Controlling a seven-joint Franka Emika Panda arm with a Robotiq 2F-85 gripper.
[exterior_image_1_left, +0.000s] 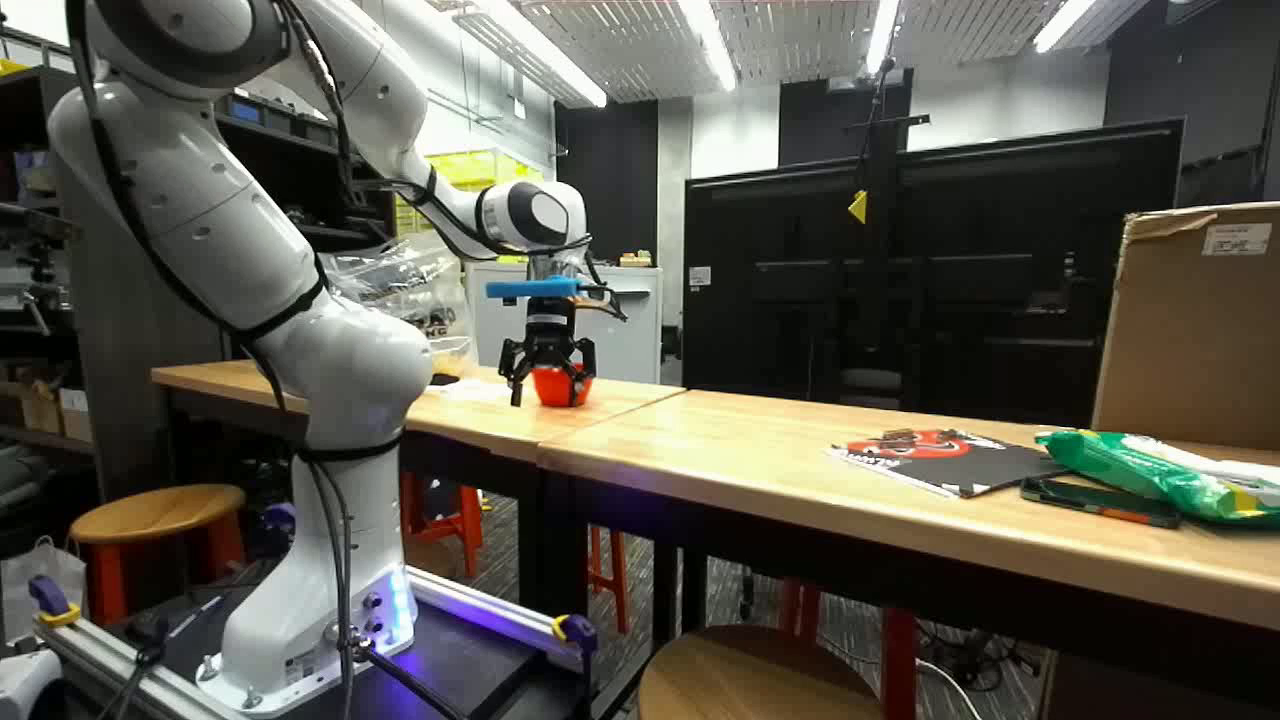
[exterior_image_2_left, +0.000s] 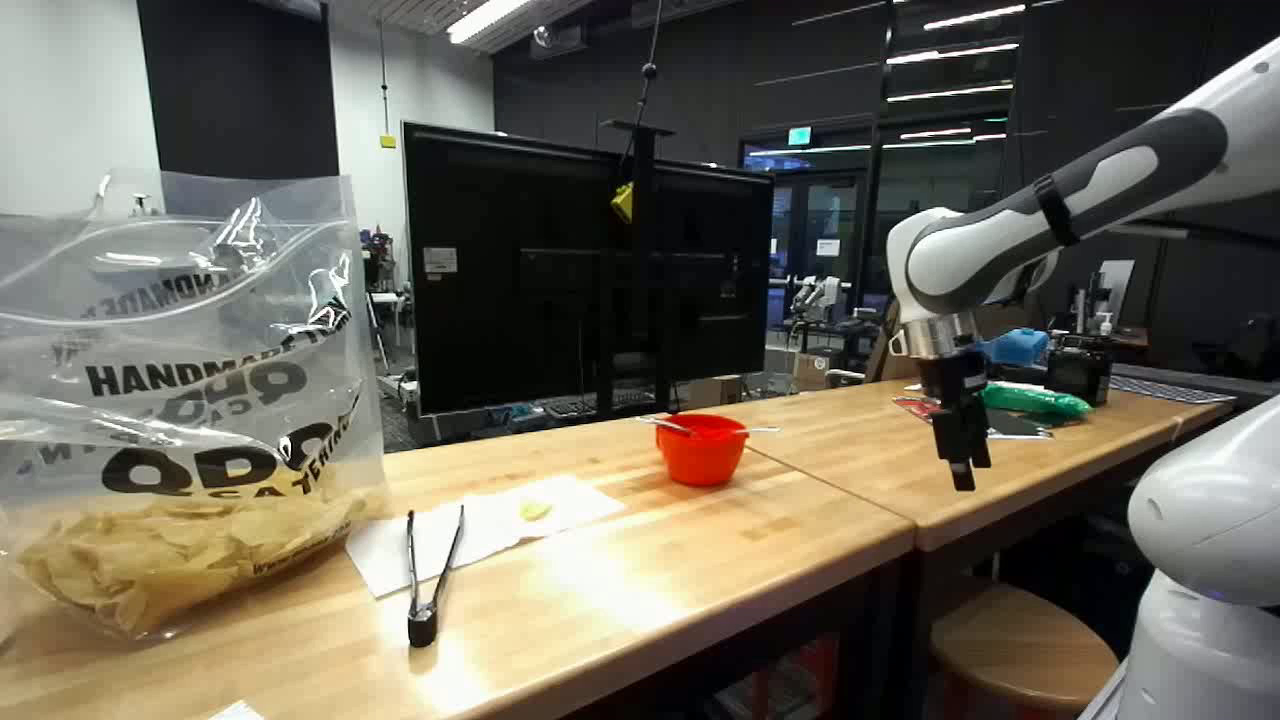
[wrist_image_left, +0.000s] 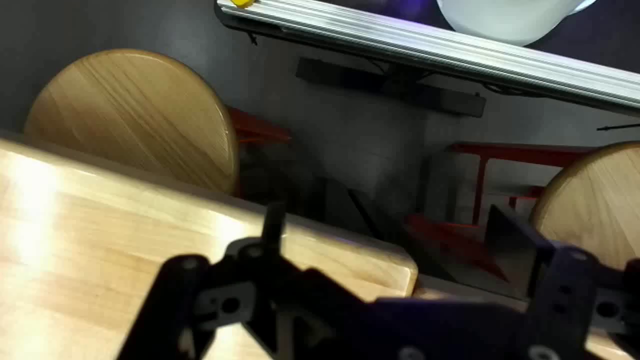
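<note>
On the wooden tabletop (exterior_image_2_left: 780, 540), beside its seam, the red bowl (exterior_image_2_left: 700, 462) stands upright, with what appear to be pale utensil handles (exterior_image_2_left: 763, 430) projecting past its rim. The bowl is probably thin plastic: treat it as light, fairly stiff, smooth and unlikely to break, though apt to slide or tip. The suitable hold is the rim, one finger inside and one outside, clear of the handles. The gripper (exterior_image_1_left: 547, 392) hangs with its fingers spread wide and nothing between them. The bowl lies well apart from it, farther onto the tabletop; the overlap in an exterior view is line of sight only. The wrist view does not show the bowl. Black tongs (exterior_image_2_left: 422, 627) and a bag of chips (exterior_image_2_left: 200, 430) lie on the bowl's far side from the gripper.
</note>
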